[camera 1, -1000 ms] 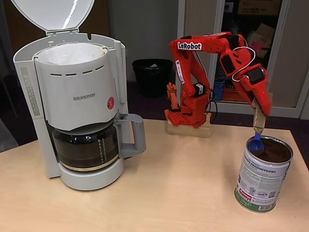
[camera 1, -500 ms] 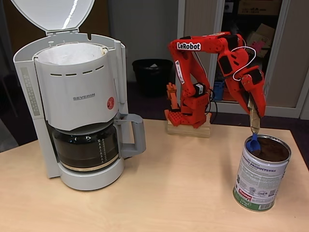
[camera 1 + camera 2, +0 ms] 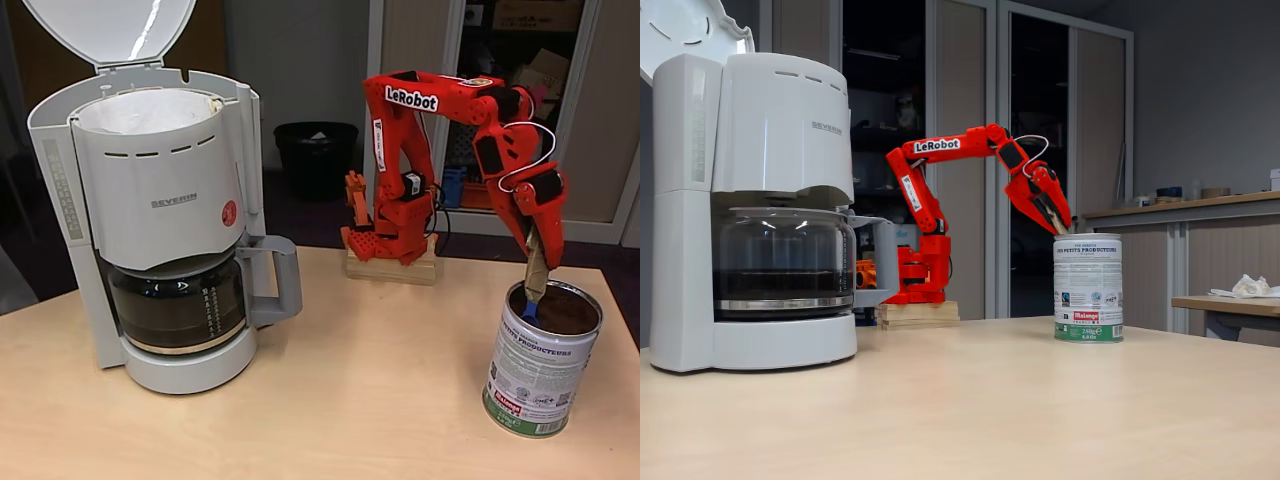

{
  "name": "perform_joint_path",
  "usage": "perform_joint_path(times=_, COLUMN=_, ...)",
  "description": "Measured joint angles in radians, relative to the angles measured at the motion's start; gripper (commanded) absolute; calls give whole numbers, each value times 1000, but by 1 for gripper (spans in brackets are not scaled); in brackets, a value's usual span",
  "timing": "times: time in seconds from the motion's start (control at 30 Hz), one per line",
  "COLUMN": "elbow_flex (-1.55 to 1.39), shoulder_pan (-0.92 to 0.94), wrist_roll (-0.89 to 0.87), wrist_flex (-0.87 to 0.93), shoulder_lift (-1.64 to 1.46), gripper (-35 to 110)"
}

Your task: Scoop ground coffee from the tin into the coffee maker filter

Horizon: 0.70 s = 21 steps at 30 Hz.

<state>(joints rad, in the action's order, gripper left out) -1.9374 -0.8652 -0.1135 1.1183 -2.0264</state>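
Scooping stage | end effector [image 3: 535,275] clamping blue scoop [image 3: 527,312], dipping into ground coffee [image 3: 565,312] inside tin [image 3: 538,375] | coffee maker filter [image 3: 150,110], well apart from tin, awaiting coffee

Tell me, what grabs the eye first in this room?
The bright red arm at the table's back, its claw dipping a blue scoop into the open tin at the right. On the left stands the big white coffee maker, lid up, paper filter showing.

the arm [image 3: 470,100] was bright red-orange plastic with black motors. a white "lerobot" label marked 1 link, and a white cable looped near the wrist.
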Motion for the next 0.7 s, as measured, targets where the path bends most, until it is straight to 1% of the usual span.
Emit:
perform_joint_path(times=0.2, elbow_flex=80, shoulder_pan=-11, wrist_roll=-18, wrist_flex=51, shoulder_lift=66, gripper=0)
perform_joint_path(times=0.3, elbow_flex=86, shoulder_pan=-25, wrist_roll=11, wrist_flex=54, shoulder_lift=78, gripper=0)
perform_joint_path(times=0.4, elbow_flex=107, shoulder_pan=-26, wrist_roll=120, wrist_flex=66, shoulder_lift=87, gripper=0)
perform_joint_path(times=0.47, elbow_flex=133, shoulder_pan=-26, wrist_roll=249, wrist_flex=100, shoulder_lift=92, gripper=0)
perform_joint_path(times=0.6, elbow_flex=275, shoulder_pan=-12, wrist_roll=500, wrist_flex=249, shoulder_lift=112, gripper=0)
perform_joint_path(times=0.7, elbow_flex=400, shoulder_pan=21, wrist_roll=641, wrist_flex=373, shoulder_lift=138, gripper=0)
